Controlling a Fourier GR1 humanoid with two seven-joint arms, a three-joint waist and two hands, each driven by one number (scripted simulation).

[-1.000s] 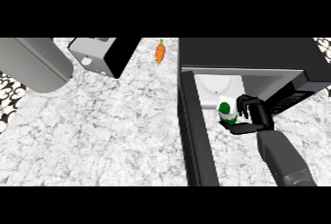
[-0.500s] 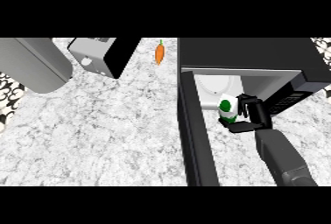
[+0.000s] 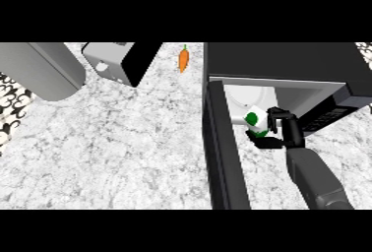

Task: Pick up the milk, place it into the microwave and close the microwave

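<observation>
**Desk:** What fills your view, biggest first?

**Me:** I see the marble counter (image 3: 123, 147) across the left and centre. The microwave (image 3: 283, 61) takes the upper right, its black top towards the frame's upper edge and its pale cavity open below that. Its door (image 3: 222, 157) stands swung out, a dark strip running down to the lower edge right of centre. A grey rounded appliance (image 3: 40, 69) sits at upper left, and a toaster-like box (image 3: 116, 61) just right of it.

**Desk:** And the arm?

**Me:** My right hand (image 3: 280, 130) comes up from the lower right on its grey forearm, fingers and thumb curled round the milk (image 3: 256, 123). I see no left hand.

**Desk:** Where is the milk exactly?

**Me:** Right of centre, at the mouth of the cavity, tilted; a white carton with green marks. I cannot tell whether it touches the floor inside. Smallest thing: a carrot (image 3: 184, 58) at top centre, between the box and the microwave.
</observation>
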